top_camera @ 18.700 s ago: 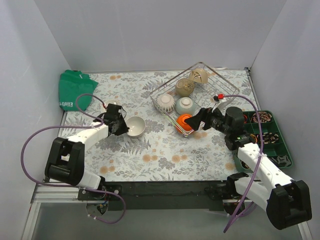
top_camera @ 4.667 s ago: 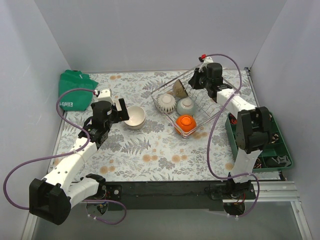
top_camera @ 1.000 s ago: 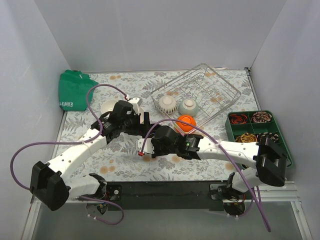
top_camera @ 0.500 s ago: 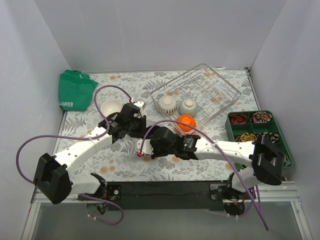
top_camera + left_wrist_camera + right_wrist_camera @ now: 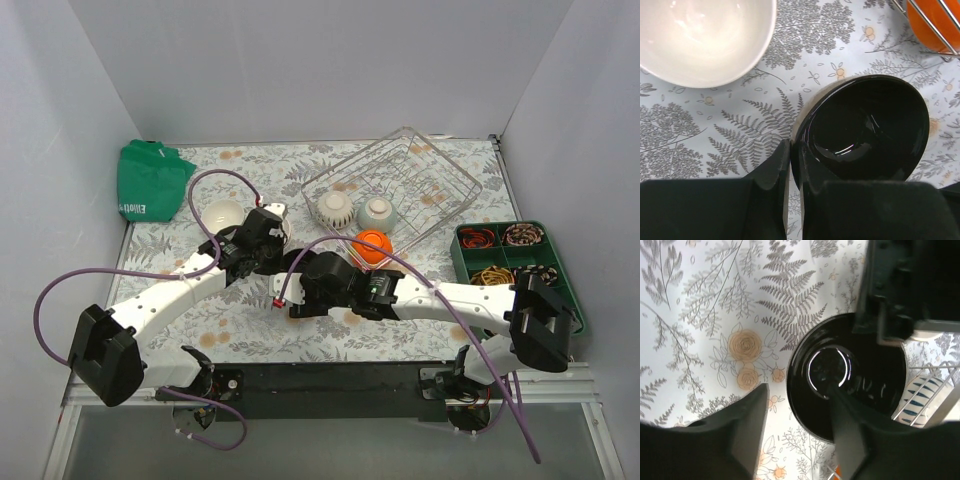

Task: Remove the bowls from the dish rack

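The glossy black bowl (image 5: pixel 870 125) sits low over the flowered cloth, just left of the dish rack (image 5: pixel 420 170). My left gripper (image 5: pixel 792 150) is shut on its near rim. My right gripper (image 5: pixel 797 390) is open and straddles the opposite rim of the black bowl (image 5: pixel 860 385), one finger inside and one outside. In the top view the two grippers (image 5: pixel 262 243) (image 5: pixel 298 292) meet over it and mostly hide it. A white bowl (image 5: pixel 222 213) stands on the cloth to the left. A ribbed white bowl (image 5: pixel 333 208), a pale mint bowl (image 5: pixel 378 211) and an orange bowl (image 5: pixel 370 245) remain in the rack.
A green bag (image 5: pixel 150 180) lies at the back left. A dark green compartment tray (image 5: pixel 515 255) of trinkets stands at the right. Grey walls close in three sides. The white bowl (image 5: pixel 705 35) and the orange bowl (image 5: pixel 935 20) lie close to the black one.
Over the last second both arms have shifted slightly left with the black bowl. The left gripper has closed on it and the right is opening.
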{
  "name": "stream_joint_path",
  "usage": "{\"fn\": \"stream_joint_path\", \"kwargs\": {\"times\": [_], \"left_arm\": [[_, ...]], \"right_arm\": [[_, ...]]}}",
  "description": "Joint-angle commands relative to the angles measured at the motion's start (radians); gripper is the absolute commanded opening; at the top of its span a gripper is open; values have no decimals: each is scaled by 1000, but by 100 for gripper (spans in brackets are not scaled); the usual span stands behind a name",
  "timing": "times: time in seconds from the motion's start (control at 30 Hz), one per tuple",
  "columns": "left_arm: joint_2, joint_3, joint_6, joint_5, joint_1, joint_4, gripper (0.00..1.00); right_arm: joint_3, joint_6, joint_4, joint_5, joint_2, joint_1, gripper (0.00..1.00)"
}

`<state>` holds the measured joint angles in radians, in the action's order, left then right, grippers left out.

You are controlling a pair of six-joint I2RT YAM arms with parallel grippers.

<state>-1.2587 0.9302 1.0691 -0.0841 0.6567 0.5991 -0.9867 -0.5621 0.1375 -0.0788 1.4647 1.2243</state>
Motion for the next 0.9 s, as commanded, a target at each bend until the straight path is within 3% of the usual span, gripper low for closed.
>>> {"fn": "stream_joint_path", "kwargs": {"times": [0.0, 0.07, 0.2, 0.43, 0.87], "left_arm": [[55, 64, -21, -104, -3, -15, 0], [53, 85, -40, -123, -8, -12, 0], [38, 123, -69, -149, -57, -15, 0], [21, 209, -100, -97, -196, -34, 0], [-116, 159, -78, -57, -350, -212, 0]], "right_arm": [[-3, 28, -68, -51, -70, 4, 70], [6, 37, -70, -82, -86, 4, 81], [32, 70, -73, -127, -135, 1, 94], [91, 152, -90, -167, -198, -35, 99], [181, 294, -128, -10, -287, -261, 98]]}}
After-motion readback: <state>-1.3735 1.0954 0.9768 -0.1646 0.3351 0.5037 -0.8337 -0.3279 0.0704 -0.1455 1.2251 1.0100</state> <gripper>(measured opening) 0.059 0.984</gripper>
